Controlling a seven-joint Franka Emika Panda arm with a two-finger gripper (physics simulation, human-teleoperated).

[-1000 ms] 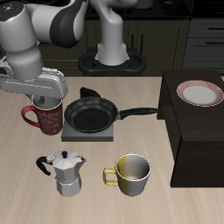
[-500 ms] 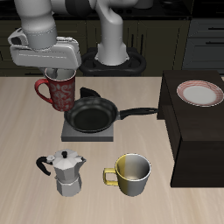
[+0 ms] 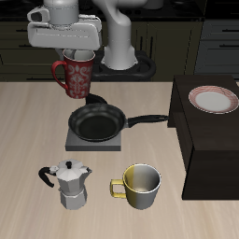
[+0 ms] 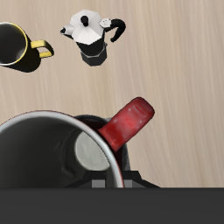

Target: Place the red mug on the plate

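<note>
Pincer point(image 3: 79, 58) clenched on the rim of the red mug point(image 3: 75, 79), carried high above the tabletop point(image 3: 28, 140), over the back edge of the frying pan point(image 3: 97, 120). Mug hanging upright, handle turned away from the plate, dark inside showing nothing in it in the wrist view. Plate point(image 3: 212, 99) well apart, resting on the dark raised block point(image 3: 210, 149) at the far side of the scene, bare of any load.

Judged risks from here: grip on one wall only, so a swing or a twist of the mug during the long sideways carry; a slip if the pinch is shallow. Plate much wider than the mug, but a landing well off centre could leave the base on the pink rim band and tip it. Too low a path could knock the pan handle or the block's edge.

Pan empty on its grey square stand. Moka pot point(image 3: 69, 184) and yellow-and-grey mug point(image 3: 139, 184) nearer the front edge, that mug also empty as far as visible.
</note>
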